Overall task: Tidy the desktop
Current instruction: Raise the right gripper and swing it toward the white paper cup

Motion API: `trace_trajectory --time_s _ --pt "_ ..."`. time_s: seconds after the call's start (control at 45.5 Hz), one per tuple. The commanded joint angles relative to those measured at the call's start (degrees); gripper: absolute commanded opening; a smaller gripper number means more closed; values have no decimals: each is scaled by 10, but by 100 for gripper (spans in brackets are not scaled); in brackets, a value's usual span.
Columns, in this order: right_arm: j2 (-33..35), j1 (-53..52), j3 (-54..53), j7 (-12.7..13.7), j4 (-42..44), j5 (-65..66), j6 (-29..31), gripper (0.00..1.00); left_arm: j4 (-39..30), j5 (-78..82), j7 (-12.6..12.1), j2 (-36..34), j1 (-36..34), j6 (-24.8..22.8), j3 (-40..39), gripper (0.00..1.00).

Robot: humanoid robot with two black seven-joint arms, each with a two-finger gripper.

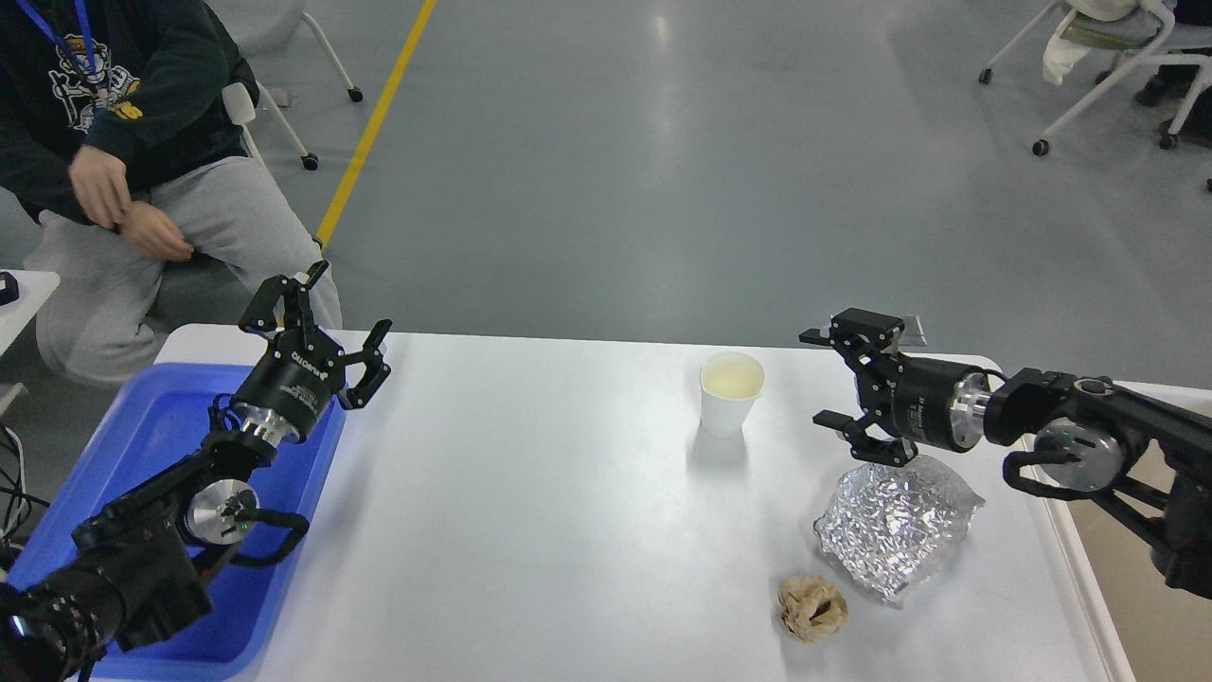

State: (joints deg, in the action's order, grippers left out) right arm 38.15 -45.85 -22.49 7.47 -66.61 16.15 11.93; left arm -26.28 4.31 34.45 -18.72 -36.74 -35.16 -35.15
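Note:
The white desktop (530, 511) fills the lower middle of the head view. On it stand a white paper cup (730, 392) at the back right, a crumpled sheet of silver foil (895, 526) to its right front, and a crumpled brown paper ball (811, 607) near the front. My right gripper (820, 377) is open and empty, pointing left, just right of the cup and above the foil's far edge. My left gripper (331, 317) is open and empty, raised over the far left of the desktop beside the blue tray.
A blue plastic tray (142, 445) lies at the left end of the desktop under my left arm. A seated person (142, 189) is behind the left corner. A beige bin (1150, 606) shows right of the desktop. Wheeled chairs (1108, 57) stand far back.

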Motion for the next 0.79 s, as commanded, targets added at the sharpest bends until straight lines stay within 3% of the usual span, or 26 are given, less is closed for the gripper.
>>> trace_trajectory --time_s 0.0,0.176,0.352,0.769 --pt "104 2 23 0 -110 31 -4 100 0 0 0 0 0 0 0 100" --pt "161 4 33 0 -171 35 -5 100 0 0 0 0 0 0 0 100" --pt "156 -38 41 0 -166 35 -17 100 0 0 0 0 0 0 0 100" --pt "16 -187 236 -1 -30 69 -54 100 0 0 -1 0 0 0 0 100"
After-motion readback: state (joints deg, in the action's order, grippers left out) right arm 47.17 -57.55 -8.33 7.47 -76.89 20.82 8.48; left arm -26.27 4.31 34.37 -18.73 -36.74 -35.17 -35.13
